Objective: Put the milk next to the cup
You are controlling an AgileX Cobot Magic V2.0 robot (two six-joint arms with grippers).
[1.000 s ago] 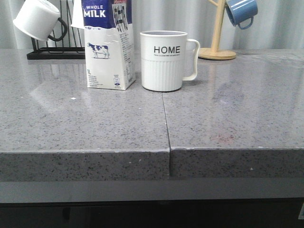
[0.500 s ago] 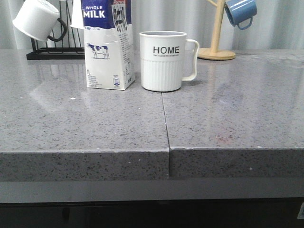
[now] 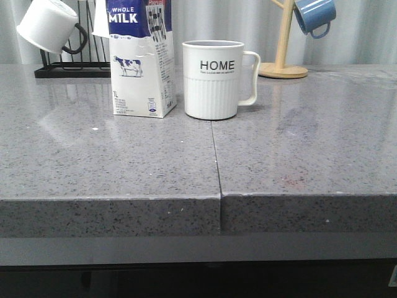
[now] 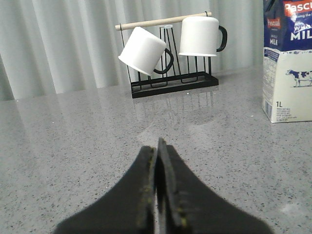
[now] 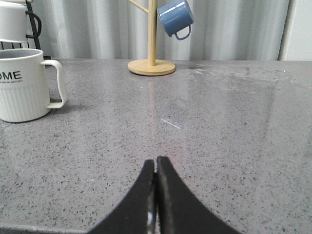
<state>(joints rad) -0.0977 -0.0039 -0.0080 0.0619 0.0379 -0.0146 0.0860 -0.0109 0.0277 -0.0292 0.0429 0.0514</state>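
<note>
Standing upright beside cup (image 3: 214, 79), milk (image 3: 141, 59) well apart from left gripper (image 4: 157, 146)

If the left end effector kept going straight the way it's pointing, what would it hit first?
Probably the black wire mug rack holding two white mugs: the shut left end effector points across bare grey countertop toward it. The blue-topped white milk carton stands off to one side.

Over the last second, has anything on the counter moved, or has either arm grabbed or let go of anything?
Nothing visibly changed. The milk stands upright just left of the cup, with a narrow gap between them, exactly as before. The left gripper and right gripper are both shut on nothing, low over the counter. The mug rack and blue mug are also unmoved.
</note>
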